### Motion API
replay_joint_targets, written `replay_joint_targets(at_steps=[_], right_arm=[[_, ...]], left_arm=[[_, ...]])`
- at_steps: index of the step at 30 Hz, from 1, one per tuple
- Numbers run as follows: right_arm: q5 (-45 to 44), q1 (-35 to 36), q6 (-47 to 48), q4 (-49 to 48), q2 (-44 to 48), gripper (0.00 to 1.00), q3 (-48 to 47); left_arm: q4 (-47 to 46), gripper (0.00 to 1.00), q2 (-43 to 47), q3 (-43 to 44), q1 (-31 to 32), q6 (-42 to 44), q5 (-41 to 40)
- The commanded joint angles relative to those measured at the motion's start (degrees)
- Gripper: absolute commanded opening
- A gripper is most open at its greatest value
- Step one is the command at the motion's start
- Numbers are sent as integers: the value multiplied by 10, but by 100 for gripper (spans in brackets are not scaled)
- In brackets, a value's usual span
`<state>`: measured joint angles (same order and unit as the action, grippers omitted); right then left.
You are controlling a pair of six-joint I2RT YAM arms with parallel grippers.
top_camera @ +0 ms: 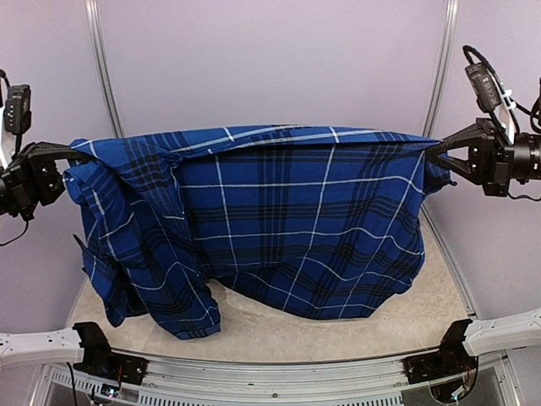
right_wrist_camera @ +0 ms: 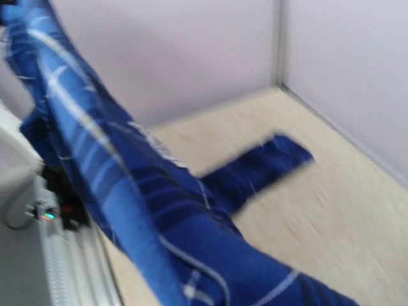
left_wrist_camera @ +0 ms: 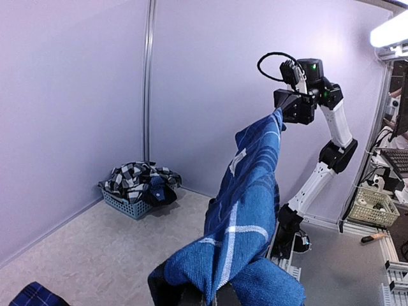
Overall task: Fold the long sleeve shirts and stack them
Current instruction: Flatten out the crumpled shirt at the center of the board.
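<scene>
A blue plaid long sleeve shirt [top_camera: 287, 220] hangs stretched in the air between my two grippers, its lower edge drooping above the table [top_camera: 406, 317]. My left gripper [top_camera: 69, 159] is shut on the shirt's left end, and in the left wrist view the cloth [left_wrist_camera: 248, 210] bunches over the jaws [left_wrist_camera: 217, 294]. My right gripper [top_camera: 431, 152] is shut on the right end. Its wrist view is blurred; the shirt [right_wrist_camera: 159, 210] hides the fingers, and another, dark blue garment lies on the tabletop. A black-and-white checked shirt [left_wrist_camera: 137, 177] lies crumpled in a basket.
The small grey-blue mesh basket [left_wrist_camera: 121, 204] stands in the table's far corner against the wall, hidden behind the hanging shirt in the top view. Lilac walls enclose the table at the back and sides. Both arm bases [top_camera: 93, 347] sit at the near edge.
</scene>
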<state>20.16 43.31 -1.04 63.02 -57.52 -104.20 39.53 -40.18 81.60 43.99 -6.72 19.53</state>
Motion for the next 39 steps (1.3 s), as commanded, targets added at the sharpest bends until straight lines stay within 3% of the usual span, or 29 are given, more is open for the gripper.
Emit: replay_joint_targets(at_steps=[1, 6, 15, 21, 28, 32, 39], right_arm=[[27, 2, -23, 21, 17, 0, -32], [31, 2, -32, 19, 18, 0, -48], [18, 2, -40, 6, 32, 0, -39], [-49, 3, -64, -4, 16, 0, 1], [-226, 3, -81, -10, -63, 0, -5], [-322, 0, -68, -21, -126, 0, -51], [-354, -3, -44, -1, -184, 0, -144]], left_arm=[[18, 0, -2, 49, -27, -10, 48], [18, 0, -15, 79, -86, 11, 147], [20, 0, -24, 98, -145, 24, 187], [6, 0, -39, 90, -147, -4, 79], [-39, 0, -115, 43, -147, -32, -48], [-62, 0, -195, 61, -147, -46, -145], [-59, 0, -256, 129, -144, -45, -129]])
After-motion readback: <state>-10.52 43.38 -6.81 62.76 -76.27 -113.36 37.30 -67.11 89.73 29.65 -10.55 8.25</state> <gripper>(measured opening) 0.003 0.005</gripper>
